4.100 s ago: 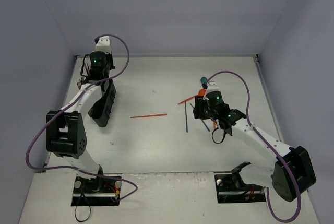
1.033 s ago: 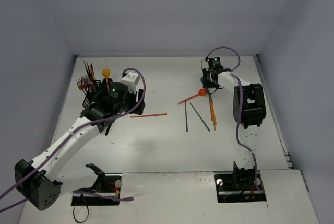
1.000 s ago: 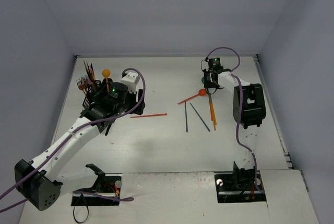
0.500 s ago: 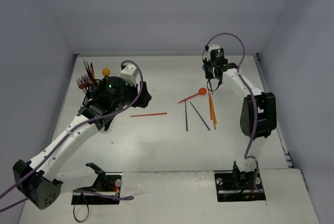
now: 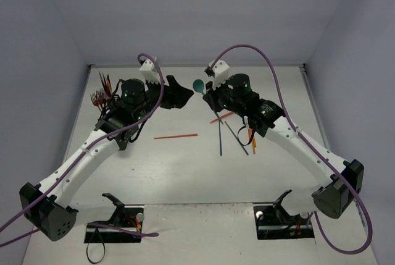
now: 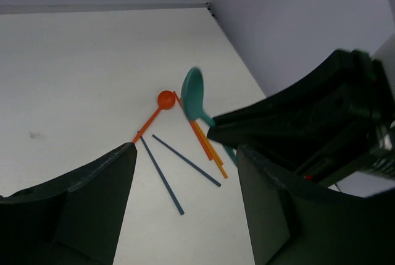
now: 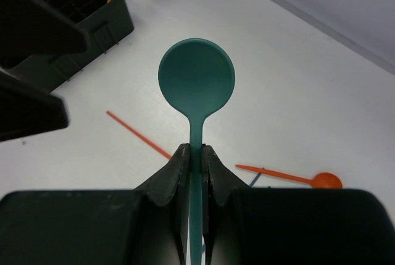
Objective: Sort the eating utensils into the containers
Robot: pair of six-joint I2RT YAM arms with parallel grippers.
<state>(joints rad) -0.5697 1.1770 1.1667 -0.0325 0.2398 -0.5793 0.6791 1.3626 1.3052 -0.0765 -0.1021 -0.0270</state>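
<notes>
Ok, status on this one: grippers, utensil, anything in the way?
Right gripper shut on teal spoon, held in the air. Left gripper open, empty, facing the spoon. Left arm sits between spoon and caddy.

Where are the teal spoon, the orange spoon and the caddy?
teal spoon point(image 7: 196, 76): right wrist view, on its bowl.
orange spoon point(image 6: 165, 99): left wrist view, on its bowl.
caddy point(image 7: 92, 33): right wrist view, on its side wall.

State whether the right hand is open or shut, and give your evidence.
Shut on the teal spoon: in the wrist view the right hand pinches its handle with no gap, the bowl sticking out ahead.
</notes>
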